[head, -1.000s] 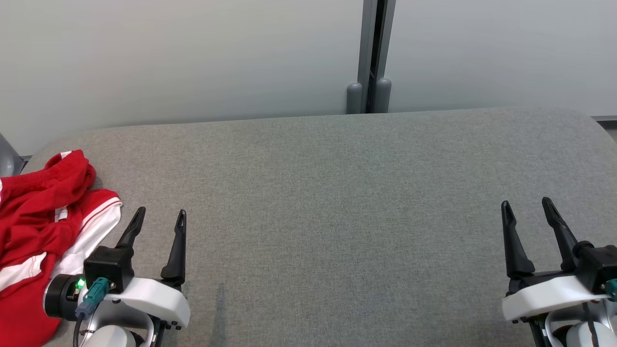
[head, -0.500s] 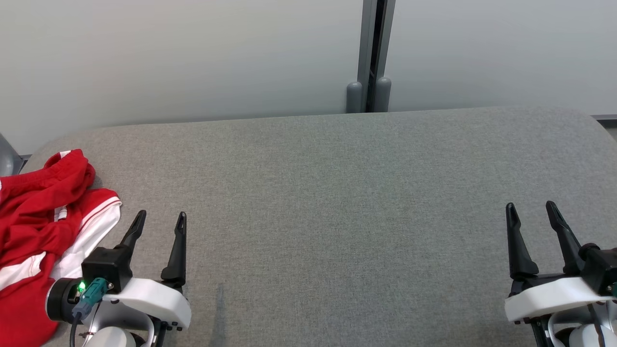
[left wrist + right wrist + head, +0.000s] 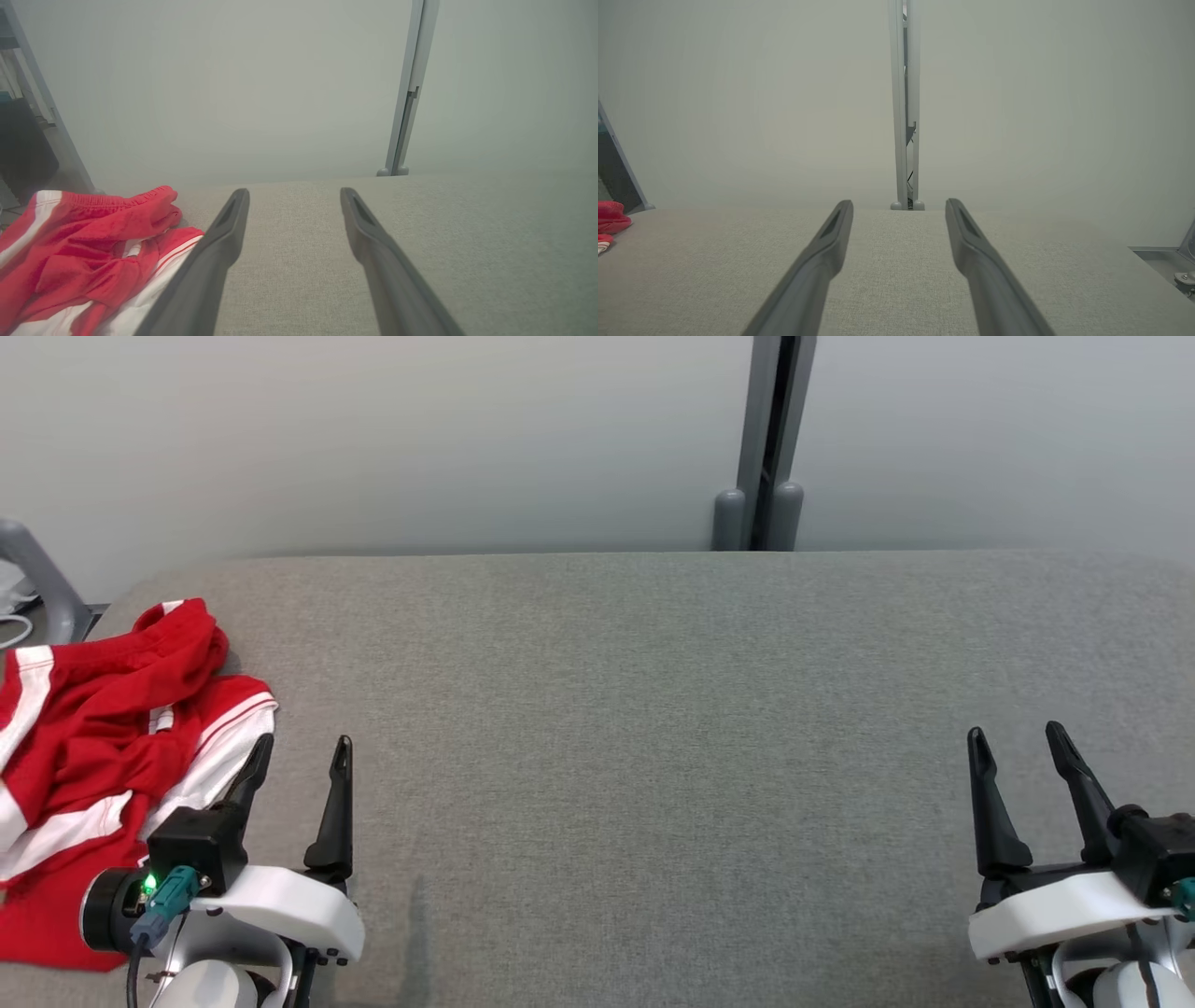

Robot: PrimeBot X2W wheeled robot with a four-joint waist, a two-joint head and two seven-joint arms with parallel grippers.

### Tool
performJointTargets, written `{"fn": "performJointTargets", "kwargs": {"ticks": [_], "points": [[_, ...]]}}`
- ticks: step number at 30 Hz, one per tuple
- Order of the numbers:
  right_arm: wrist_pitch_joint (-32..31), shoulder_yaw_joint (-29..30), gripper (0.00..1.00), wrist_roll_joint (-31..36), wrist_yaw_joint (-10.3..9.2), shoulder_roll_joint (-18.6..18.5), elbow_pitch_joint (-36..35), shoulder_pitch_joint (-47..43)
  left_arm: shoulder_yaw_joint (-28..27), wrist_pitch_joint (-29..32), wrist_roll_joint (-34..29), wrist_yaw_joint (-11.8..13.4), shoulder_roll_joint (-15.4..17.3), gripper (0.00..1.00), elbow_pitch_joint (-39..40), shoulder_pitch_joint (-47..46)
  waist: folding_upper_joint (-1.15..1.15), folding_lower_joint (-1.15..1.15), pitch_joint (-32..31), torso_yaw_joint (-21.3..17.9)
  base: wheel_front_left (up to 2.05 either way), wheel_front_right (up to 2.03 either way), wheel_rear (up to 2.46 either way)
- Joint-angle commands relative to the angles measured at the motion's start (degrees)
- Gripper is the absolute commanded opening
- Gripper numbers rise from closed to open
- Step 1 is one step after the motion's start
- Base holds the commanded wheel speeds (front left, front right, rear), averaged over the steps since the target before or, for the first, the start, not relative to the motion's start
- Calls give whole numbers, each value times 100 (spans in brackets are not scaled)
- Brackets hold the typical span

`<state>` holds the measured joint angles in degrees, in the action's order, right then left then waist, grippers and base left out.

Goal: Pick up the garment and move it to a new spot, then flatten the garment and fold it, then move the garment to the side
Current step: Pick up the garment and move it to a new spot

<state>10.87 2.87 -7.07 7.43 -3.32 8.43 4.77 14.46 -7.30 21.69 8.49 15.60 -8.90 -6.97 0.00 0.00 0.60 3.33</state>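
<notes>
red cloth with white stripes, your garment (image 3: 93,709) lies crumpled at the left end of the grey counter (image 3: 653,709). your left claw (image 3: 303,742) stands just beside its white edge, jaws spread wide with nothing between them; whether it brushes the cloth you cannot tell. your right claw (image 3: 1016,730) is well apart from it at the counter's right side, jaws likewise wide and empty.
</notes>
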Motion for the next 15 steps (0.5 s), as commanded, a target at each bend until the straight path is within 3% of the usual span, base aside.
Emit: {"fn": "performJointTargets", "kwargs": {"ticks": [1, 15], "points": [[-11, -26, 100, 6, 10, -33, -36, 29, -35, -34, 33, 37, 28, 100, -6, -64, 0, 0, 32, 164, 0, 0, 0], [-30, -334, 100, 20, 10, -41, -149, 160, -131, -78, 109, 171, 82, 100, 31, -93, 0, 0, 127, 1560, 0, 0, 0]]}}
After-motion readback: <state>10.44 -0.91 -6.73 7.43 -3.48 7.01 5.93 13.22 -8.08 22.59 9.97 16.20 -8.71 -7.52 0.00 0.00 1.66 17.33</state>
